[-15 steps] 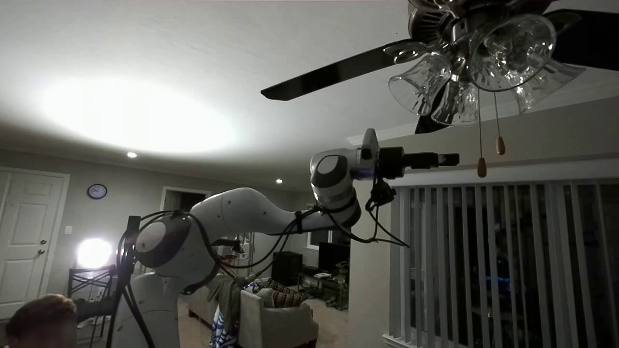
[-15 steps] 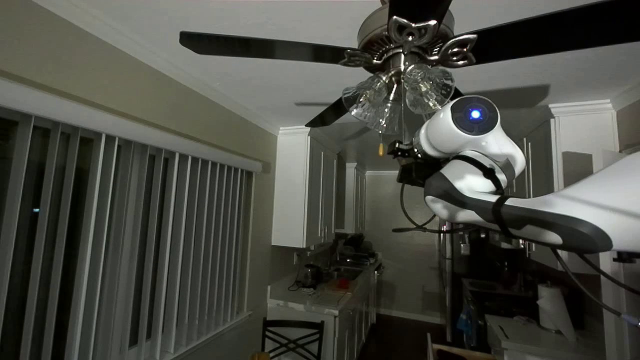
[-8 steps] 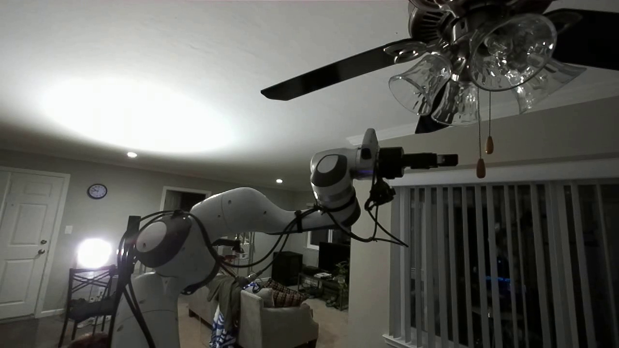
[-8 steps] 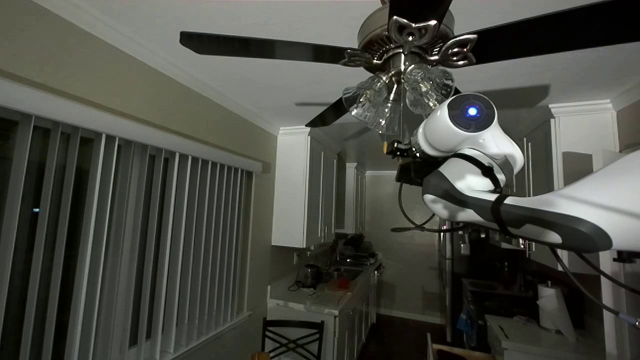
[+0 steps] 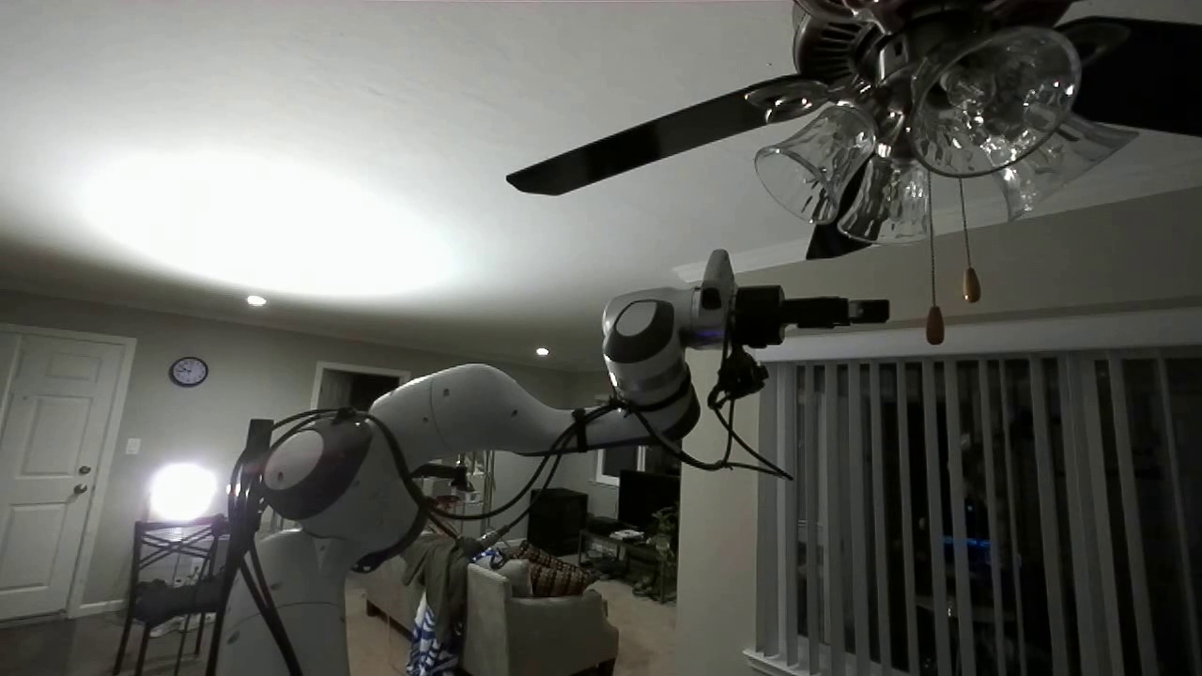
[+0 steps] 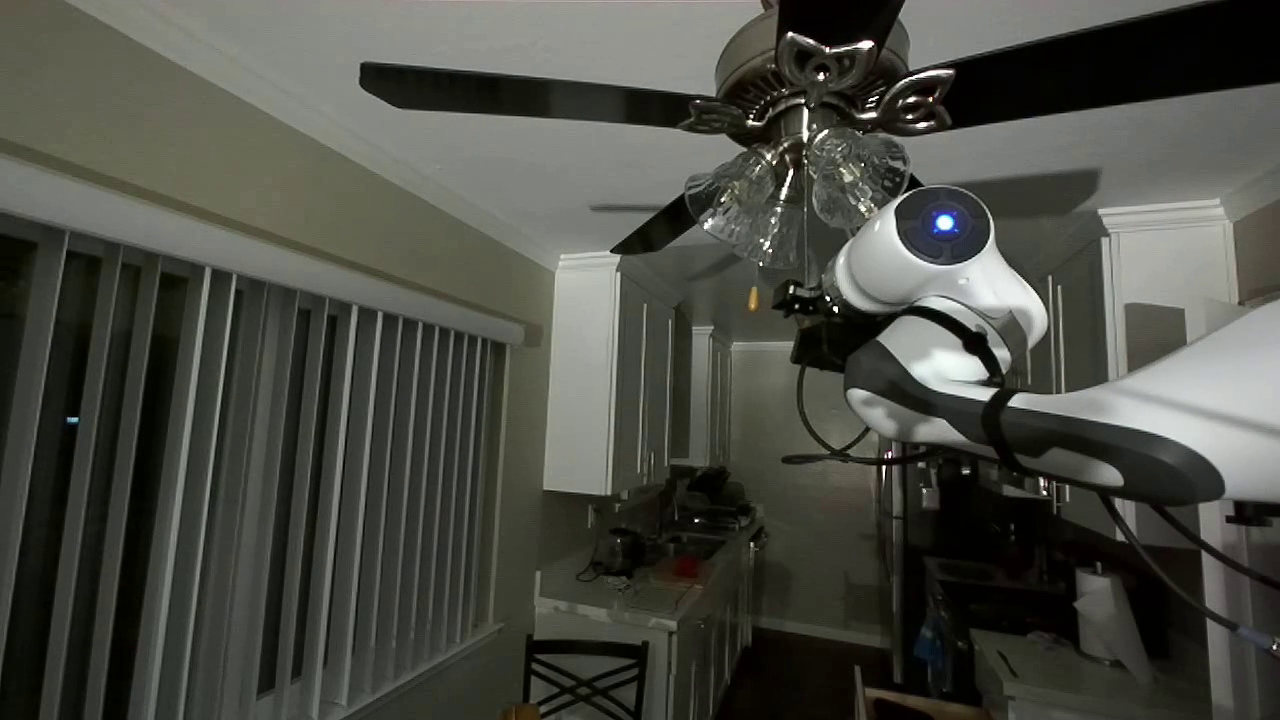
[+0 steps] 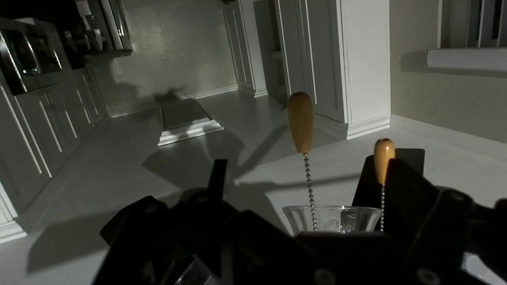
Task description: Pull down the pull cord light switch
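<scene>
In an exterior view, a round, dark-rimmed wall clock [image 5: 189, 372] hangs near a white panelled door [image 5: 47, 469]. Long, pale, vertical-slat window blinds [image 6: 250, 470] hang straight down in both exterior views.

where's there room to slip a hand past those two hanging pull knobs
Likely below the reddish-brown pull knob and paler knob: an exterior view shows open air there in front of the vertical blinds, though depth is unclear. It's crowded above, at the glass lampshades, and beside, where the open jaws point toward the knobs.
</scene>
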`<control>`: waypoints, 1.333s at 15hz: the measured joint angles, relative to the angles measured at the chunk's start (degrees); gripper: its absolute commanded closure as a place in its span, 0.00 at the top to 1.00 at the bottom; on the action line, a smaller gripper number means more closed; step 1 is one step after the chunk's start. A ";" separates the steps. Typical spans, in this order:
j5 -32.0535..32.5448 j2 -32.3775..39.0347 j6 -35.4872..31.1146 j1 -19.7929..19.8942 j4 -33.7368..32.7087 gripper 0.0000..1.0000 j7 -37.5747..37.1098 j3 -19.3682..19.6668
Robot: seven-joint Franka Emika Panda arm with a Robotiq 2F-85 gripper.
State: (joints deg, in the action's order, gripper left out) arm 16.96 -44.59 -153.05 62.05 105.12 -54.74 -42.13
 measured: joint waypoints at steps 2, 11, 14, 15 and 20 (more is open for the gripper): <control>0.00 -0.13 -0.22 -0.05 0.19 1.00 0.00 0.18; 0.04 -0.40 -4.87 -4.20 7.62 1.00 1.61 1.53; 0.05 -0.79 -6.06 -5.28 8.13 1.00 2.20 1.56; 0.05 -1.11 -6.60 -5.26 8.12 1.00 2.21 1.68; 0.07 -2.57 -7.95 -3.32 7.38 1.00 2.22 1.68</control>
State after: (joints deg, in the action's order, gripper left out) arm 17.03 -47.16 -161.00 58.72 112.50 -52.53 -40.44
